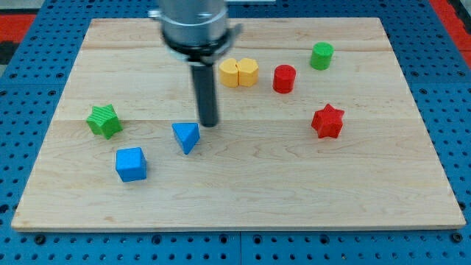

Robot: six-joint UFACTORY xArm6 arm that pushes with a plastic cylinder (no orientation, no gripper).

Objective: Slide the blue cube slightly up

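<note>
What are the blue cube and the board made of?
The blue cube looks like plastic or painted wood: flat, even colour, matte faces. I can't tell which. The board looks like pale wood, with grain lines and plank seams showing. My tip sits beside the blue triangle.

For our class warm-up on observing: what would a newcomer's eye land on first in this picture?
Probably the dark rod coming down from the view's top, my tip just above and right of the blue triangular block. Next, the blue cube at lower left and the yellow heart near the top.

blue cube lies flat near the board's lower left.
</note>
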